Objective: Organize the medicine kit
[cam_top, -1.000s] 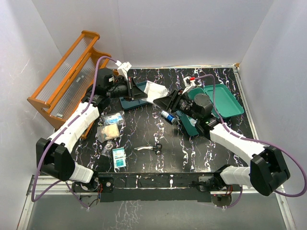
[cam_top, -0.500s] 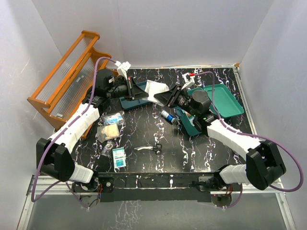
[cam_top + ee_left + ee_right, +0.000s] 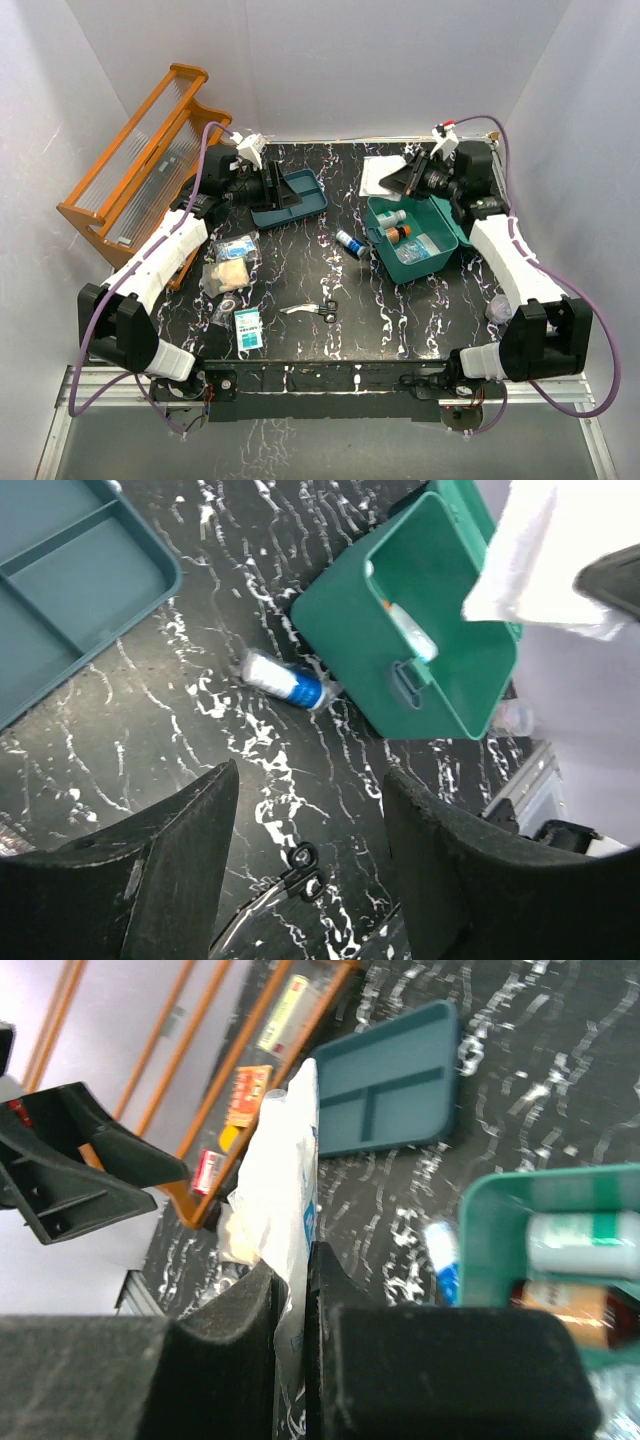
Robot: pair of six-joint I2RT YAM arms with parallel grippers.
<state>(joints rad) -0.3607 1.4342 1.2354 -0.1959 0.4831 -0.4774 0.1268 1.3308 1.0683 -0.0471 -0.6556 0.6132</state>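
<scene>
The medicine kit (image 3: 425, 255) is a teal box standing open at the right of the table, with a white bottle (image 3: 392, 217) and an orange-capped one (image 3: 400, 234) inside. It also shows in the left wrist view as the kit (image 3: 440, 670) and in the right wrist view as the kit (image 3: 500, 1210). My right gripper (image 3: 395, 180) hangs just behind the kit, shut on a white packet (image 3: 376, 172); up close the gripper (image 3: 300, 1260) pinches the packet (image 3: 285, 1160). My left gripper (image 3: 283, 190) is open and holds nothing, over a teal tray (image 3: 300, 205); its wrist view shows the kit, a tube, scissors and part of the tray.
A blue and white tube (image 3: 347, 242) lies left of the kit. Small scissors (image 3: 318, 310) lie near the front. Packets (image 3: 232, 262) and a small box (image 3: 247, 326) sit at the left. An orange rack (image 3: 140, 150) stands at the far left.
The right gripper shut on the white packet and carried it right, to behind the kit. The left gripper opened, let the packet go and stayed over the tray.
</scene>
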